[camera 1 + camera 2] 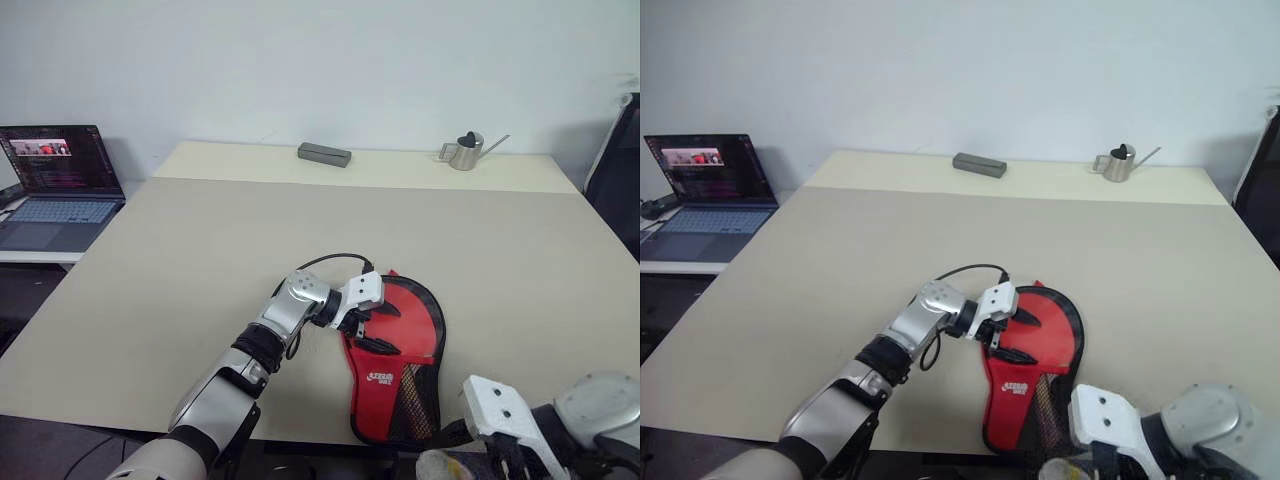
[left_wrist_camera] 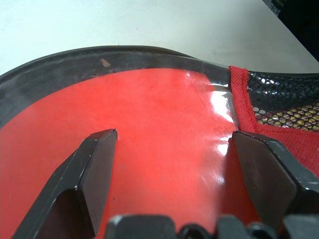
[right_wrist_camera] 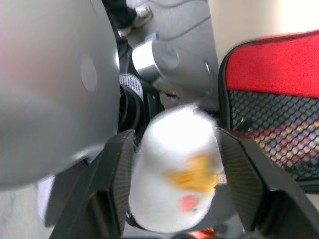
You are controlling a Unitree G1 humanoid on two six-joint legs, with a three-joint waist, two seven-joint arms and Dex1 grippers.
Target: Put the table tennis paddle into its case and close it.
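Near the front edge of the counter [image 1: 200,240] lies the case [image 1: 395,380], red clear-panel side up with its mesh end toward the robot, and the red face of the table tennis paddle [image 2: 149,134] shows through the panel, so the paddle seems already inside. Over that panel the left gripper [image 1: 368,328] hovers with jaws released wide, likely to steady the pouch. Just off the counter's edge, the right gripper [image 3: 174,199] has a longish white thing with orange and pink marks between its partly parted jaws; whether they clamp it I cannot tell.

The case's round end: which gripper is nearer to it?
Left. The left gripper is over the case's round end; the right gripper sits back by its handle end.
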